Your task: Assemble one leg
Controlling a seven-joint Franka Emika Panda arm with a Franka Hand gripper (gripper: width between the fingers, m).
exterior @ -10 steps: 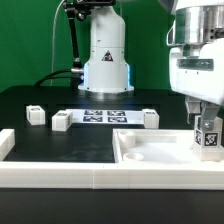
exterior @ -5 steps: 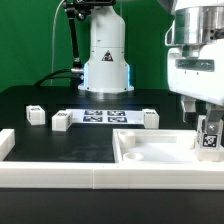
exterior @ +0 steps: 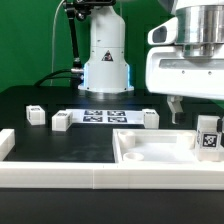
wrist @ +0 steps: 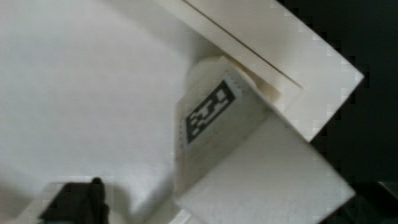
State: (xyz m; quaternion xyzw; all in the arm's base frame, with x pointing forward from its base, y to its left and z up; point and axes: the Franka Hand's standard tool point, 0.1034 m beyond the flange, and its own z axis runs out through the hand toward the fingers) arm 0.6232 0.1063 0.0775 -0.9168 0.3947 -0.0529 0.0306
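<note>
On my screen the black desk (exterior: 60,145) carries the marker board (exterior: 105,116) flat at its far middle. A large white panel with a raised rim (exterior: 150,148) fills the near right of the exterior view, green backdrop (exterior: 30,40) behind.

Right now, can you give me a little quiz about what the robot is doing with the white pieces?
1. How many small tagged legs show in the exterior view?
2. True or false: the hand is gripping the leg below it.
3. Where does that leg stand? A: on the marker board. B: in a corner of the big white panel. C: on the black table beside the other legs.

Key: 1: four. 2: false, the hand is open above it. 3: B.
</note>
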